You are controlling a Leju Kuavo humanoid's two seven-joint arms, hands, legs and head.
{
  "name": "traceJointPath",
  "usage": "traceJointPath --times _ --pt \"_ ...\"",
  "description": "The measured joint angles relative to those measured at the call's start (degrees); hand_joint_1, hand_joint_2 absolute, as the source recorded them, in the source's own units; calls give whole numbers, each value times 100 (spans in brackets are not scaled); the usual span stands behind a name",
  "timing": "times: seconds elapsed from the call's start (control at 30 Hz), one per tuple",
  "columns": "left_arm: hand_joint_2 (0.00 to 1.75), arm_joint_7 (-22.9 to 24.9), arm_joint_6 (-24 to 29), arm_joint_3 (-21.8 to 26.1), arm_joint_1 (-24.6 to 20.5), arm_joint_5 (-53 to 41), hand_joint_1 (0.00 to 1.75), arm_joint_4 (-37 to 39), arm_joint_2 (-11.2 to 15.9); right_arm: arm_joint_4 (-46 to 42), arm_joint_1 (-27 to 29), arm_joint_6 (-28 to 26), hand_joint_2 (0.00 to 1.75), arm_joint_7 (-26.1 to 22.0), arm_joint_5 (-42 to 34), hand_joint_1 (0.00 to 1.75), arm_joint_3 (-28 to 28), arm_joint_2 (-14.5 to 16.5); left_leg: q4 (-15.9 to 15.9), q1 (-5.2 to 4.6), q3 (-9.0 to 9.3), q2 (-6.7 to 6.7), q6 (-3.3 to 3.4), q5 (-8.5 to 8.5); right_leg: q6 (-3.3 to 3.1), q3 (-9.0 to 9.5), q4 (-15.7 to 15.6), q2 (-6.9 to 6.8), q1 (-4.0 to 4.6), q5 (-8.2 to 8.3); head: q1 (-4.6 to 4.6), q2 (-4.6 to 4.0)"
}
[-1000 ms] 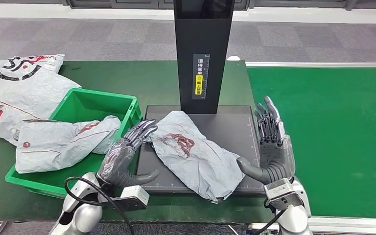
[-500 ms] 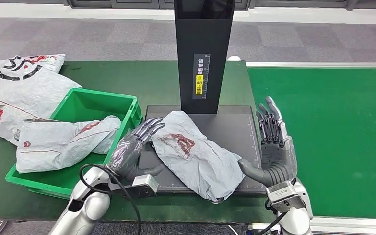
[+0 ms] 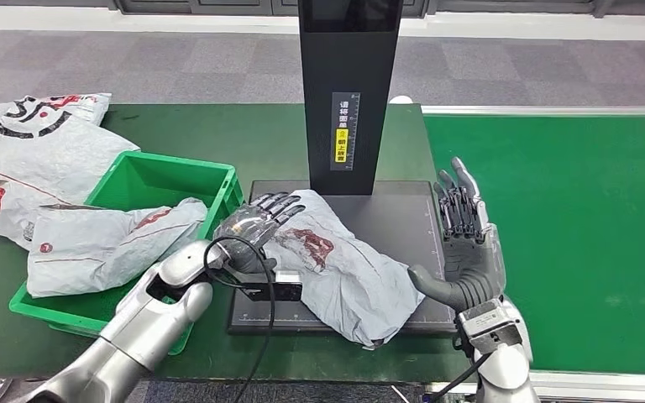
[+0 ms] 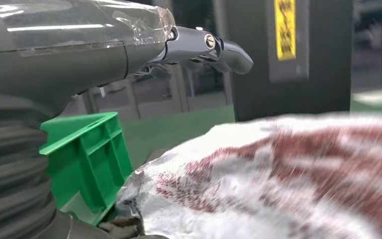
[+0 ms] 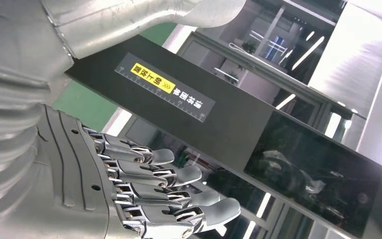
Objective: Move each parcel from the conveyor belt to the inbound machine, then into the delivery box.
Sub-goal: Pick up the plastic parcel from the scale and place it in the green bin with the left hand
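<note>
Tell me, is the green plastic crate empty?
No. A grey plastic parcel bag lies in the green plastic crate, draped over its left rim.

Silver arms, grey ribbed wrist covers. Left hand and right hand: grey palms, thick grey thumbs, dark fingers with metal links and visible screws. Black cable loops at left wrist.

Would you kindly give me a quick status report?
Left hand open over parcel on scanner plate. Right hand open, beside it. Nothing blocking.
</note>
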Motion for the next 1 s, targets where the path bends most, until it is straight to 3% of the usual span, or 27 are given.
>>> traceJointPath --times 0.2,0.4,0.67,1.0 --pt "175 -359 -559 -839 -1001 75 0 641 256 131 -18 -23 175 -141 -98 0 0 -7 0 1 -2 0 -3 3 -1 -2 1 0 1 1 0 0" --pt "175 -559 -875 -1662 -1721 248 0 1090 267 209 -29 -29 175 -196 -147 0 0 -24 0 0 -2 1 -3 3 -1 -2 1 1 -1 1 0 0" --pt "175 -657 -1045 -2473 -2122 391 0 1435 118 288 -110 -28 175 -246 -176 0 0 -36 1 0 -2 0 -3 3 -1 -1 1 0 0 2 0 0" --pt "175 -666 -1052 -2785 -2263 404 0 1605 66 334 -118 -27 175 -266 -176 0 0 -43 1 0 -2 0 -3 3 -1 -1 2 1 1 2 0 0"
